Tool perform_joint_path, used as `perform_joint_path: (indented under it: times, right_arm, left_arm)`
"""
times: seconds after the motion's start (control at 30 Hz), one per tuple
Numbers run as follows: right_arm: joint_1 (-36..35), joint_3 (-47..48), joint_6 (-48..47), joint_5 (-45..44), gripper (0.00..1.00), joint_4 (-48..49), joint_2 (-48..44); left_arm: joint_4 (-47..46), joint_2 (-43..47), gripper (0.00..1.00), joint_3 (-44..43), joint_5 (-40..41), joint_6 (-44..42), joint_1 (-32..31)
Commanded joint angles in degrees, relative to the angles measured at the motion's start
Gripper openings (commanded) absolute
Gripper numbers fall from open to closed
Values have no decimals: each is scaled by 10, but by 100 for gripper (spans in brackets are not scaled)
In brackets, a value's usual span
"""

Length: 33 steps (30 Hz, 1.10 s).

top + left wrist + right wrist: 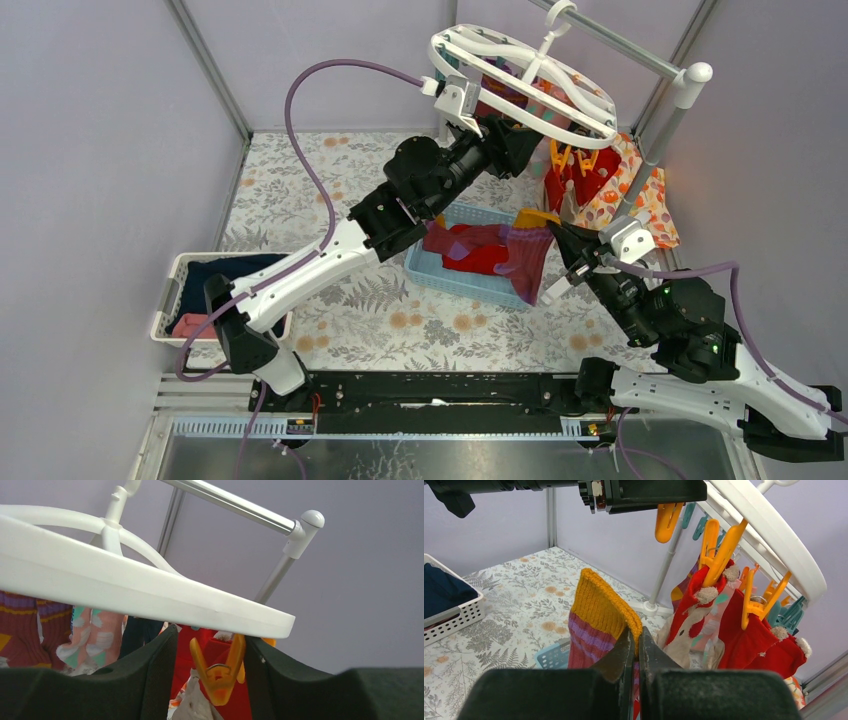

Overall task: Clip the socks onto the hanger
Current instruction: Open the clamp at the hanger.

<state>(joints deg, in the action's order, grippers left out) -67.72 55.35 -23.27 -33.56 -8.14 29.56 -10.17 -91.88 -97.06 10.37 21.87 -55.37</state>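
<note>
My right pincer (634, 636) is clamped on the yellow cuff of a striped sock (596, 612). My left pincer (211, 640) straddles an orange clip (218, 679) just under the hanger (150, 592); whether it presses the clip I cannot tell.

Your white-and-black left arm (330, 250) stretches diagonally up and forward, its black two-finger left gripper (520, 148) raised high with the jaws parted. Your right arm (700, 385) folds back at the elbow; its right gripper (635, 636) points up and left, jaws closed on a maroon-and-purple striped knit sock with a mustard cuff (596, 607).
</note>
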Motion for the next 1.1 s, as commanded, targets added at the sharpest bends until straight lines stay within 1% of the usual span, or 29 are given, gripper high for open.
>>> perform_joint_path:
  times: [0.0, 0.2, 0.43, 0.63, 0.77, 0.93, 1.07]
  right_arm:
    - [-3, 12, -5, -12, 3, 15, 3]
    - [-3, 16, -9, -13, 4, 19, 11]
    - [-3, 47, -4, -29, 4, 11, 50]
    - [-3, 75, 7, -58, 2, 17, 84]
    - [-3, 77, 37, -77, 1, 8, 89]
    - [-3, 39, 85, -126, 0, 17, 83]
    - [-3, -3, 85, -130, 0, 58, 88]
  left_arm:
    - [-5, 11, 52, -14, 8, -12, -3]
    - [-9, 13, 39, -15, 2, -16, -3]
    - [-17, 17, 29, -11, -21, -13, 0]
    - [-25, 26, 25, 2, -32, -7, 7]
    - [-25, 30, 22, 5, -35, -7, 10]
    - [-24, 31, 18, 6, -36, -7, 11]
    - [-22, 32, 18, 12, -30, -7, 11]
